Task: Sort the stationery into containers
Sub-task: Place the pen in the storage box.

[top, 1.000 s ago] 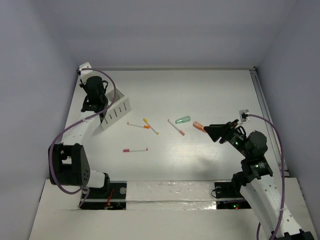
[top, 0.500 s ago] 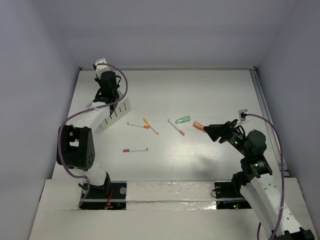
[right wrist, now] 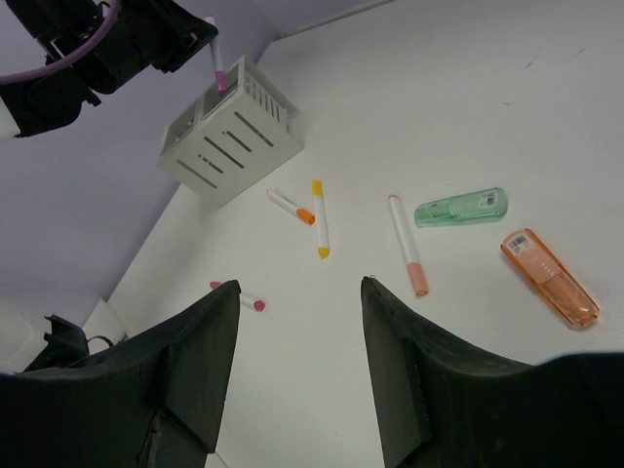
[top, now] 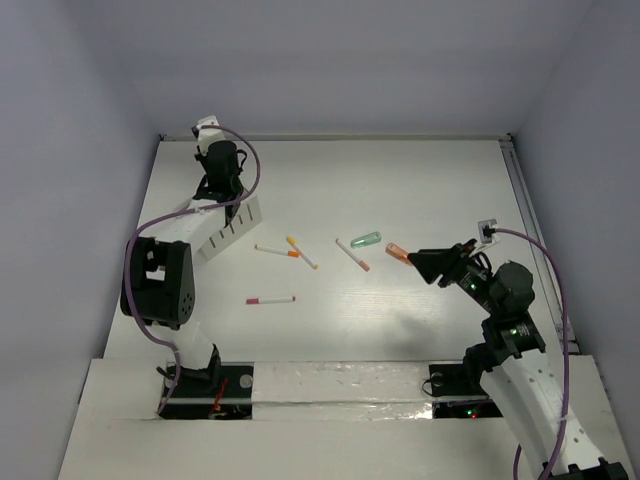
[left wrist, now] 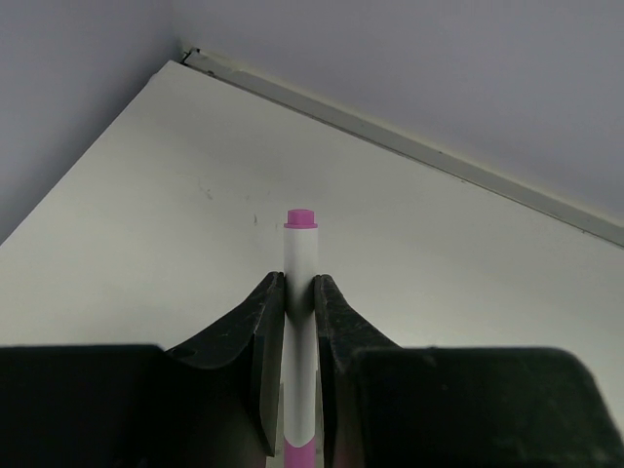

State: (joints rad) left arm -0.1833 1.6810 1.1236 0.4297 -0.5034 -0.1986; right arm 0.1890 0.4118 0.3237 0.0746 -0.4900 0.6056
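Observation:
My left gripper (top: pixel 222 166) is shut on a white pen with a pink cap (left wrist: pixel 301 249) and holds it over the white two-compartment box (top: pixel 232 222). The right wrist view shows the pen (right wrist: pixel 214 54) just above the box (right wrist: pixel 230 132). On the table lie an orange-capped pen (top: pixel 277 250), a yellow-capped pen (top: pixel 302 252), a salmon-capped pen (top: pixel 352 254), a pink-ended pen (top: pixel 271 299), a green capsule (top: pixel 366 239) and an orange capsule (top: pixel 397 252). My right gripper (top: pixel 425 262) is open and empty, just right of the orange capsule (right wrist: pixel 549 277).
The box stands tilted near the left wall. A metal rail (top: pixel 524 215) runs along the table's right edge, with a small white tag (top: pixel 488 229) beside it. The back wall is close behind the left gripper.
My left gripper has moved back and to the right with the pen, from beside the box's left end to over its back. The right arm has not moved.

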